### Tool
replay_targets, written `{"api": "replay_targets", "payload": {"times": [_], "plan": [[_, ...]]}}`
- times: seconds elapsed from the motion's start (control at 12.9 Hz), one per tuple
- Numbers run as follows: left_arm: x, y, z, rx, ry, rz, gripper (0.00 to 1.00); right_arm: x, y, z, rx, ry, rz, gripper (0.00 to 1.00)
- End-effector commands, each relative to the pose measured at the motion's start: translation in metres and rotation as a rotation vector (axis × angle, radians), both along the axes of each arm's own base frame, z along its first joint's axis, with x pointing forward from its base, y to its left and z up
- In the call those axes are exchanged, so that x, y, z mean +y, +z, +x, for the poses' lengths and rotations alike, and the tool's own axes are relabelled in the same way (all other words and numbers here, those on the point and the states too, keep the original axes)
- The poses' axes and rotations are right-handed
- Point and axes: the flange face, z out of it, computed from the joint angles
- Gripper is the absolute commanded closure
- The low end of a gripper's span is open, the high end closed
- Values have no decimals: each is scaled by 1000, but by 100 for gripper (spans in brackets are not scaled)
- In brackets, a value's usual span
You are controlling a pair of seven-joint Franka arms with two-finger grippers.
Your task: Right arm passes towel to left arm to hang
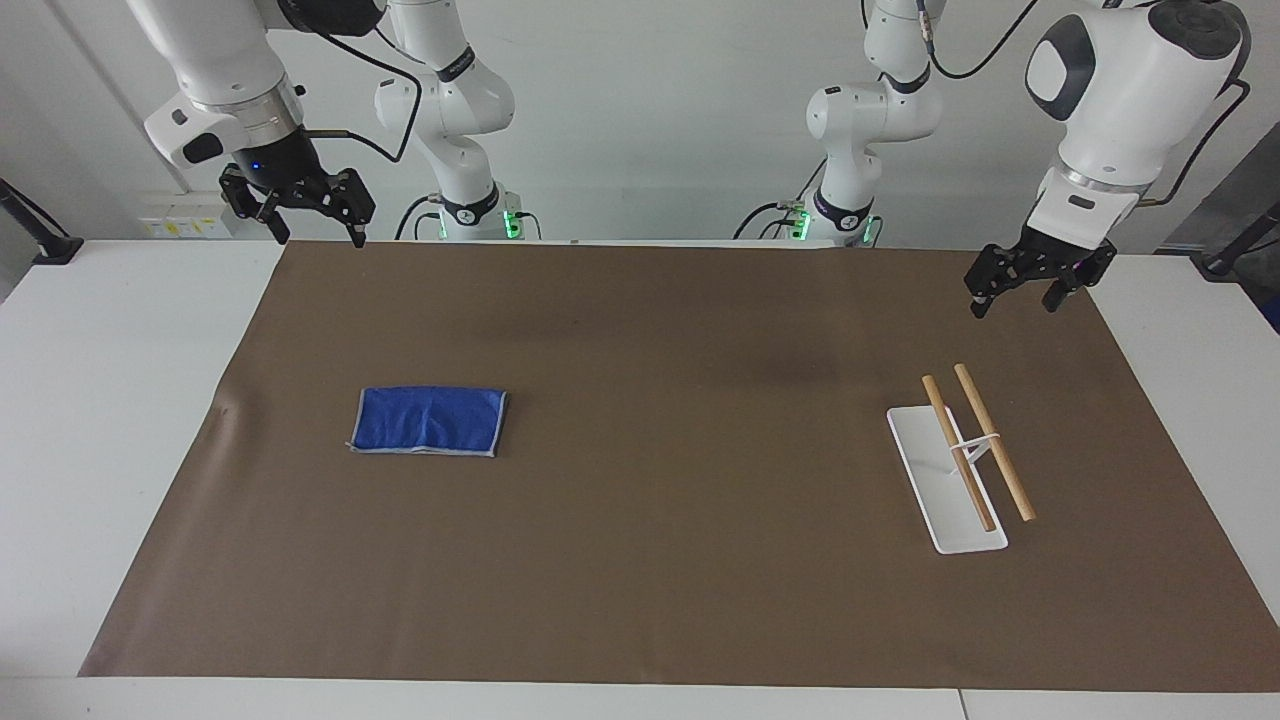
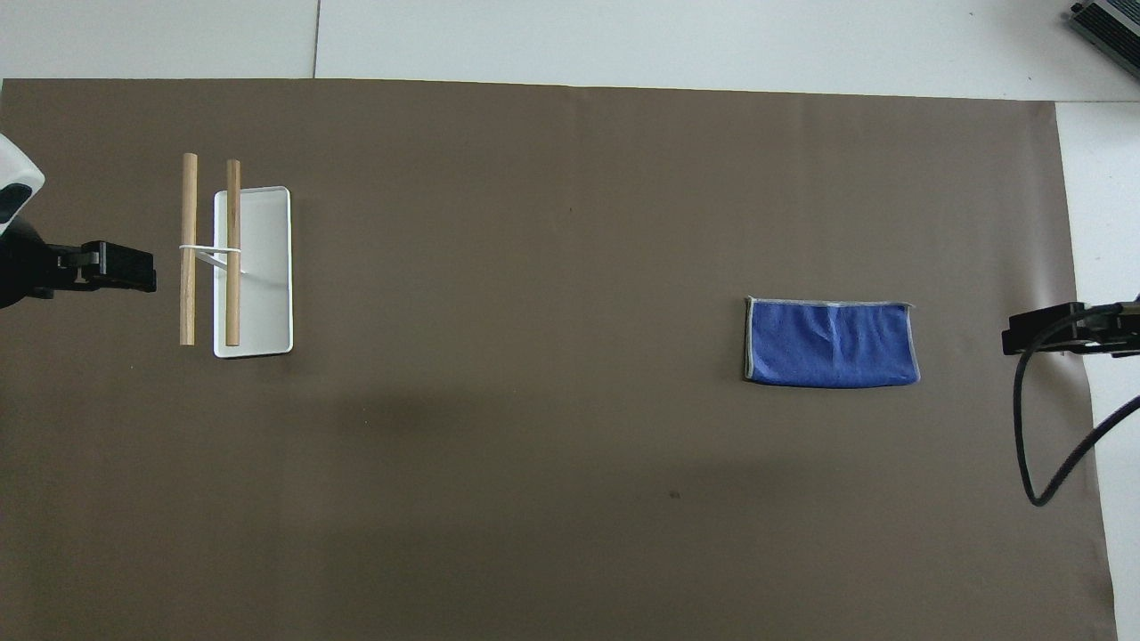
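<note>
Folded bright-blue cloth towel (image 1: 429, 421) flat toward right arm's end, ungrasped. White-based, two-wooden-bar rack (image 1: 962, 460) under left black two-finger gripper (image 1: 1015, 298), ready for hanging. Both grippers, right (image 1: 318, 232) included, spread, empty, raised.

The facing view looked down from high across the table, toward the robots: both arm bases stood at its top edge, and the right gripper (image 1: 315, 222) and left gripper (image 1: 1018, 292) hung in its upper corners. The overhead view looked steeply down from above the robots' own end, forward along their reach, so only the left gripper (image 2: 120, 267) and right gripper (image 2: 1042, 329) showed at its side edges. Both views stood well back and shared the brown mat (image 1: 640, 560) (image 2: 534, 499), turned half a turn between them.
</note>
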Motion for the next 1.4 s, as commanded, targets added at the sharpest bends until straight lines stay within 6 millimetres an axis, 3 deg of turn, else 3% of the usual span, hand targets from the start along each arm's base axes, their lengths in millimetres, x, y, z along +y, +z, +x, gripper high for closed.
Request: {"api": "replay_targets", "payload": {"times": [0.0,0.39,0.85,1.32], "plan": [[-1,3,-7,-13,-14,-13,0,1,1,-8,-16,-19,14,0],[-1,3,-7,-11,-83,-8,0,-10,2,-9,-18,-53,16,0],[-4,4,-6,-13,-71,-9,0,2,3,-11,-20,-35,13,0],[-7,5,-5,-25,39,-19,0,-4,-14,-13,-4,-20,18,0]]}}
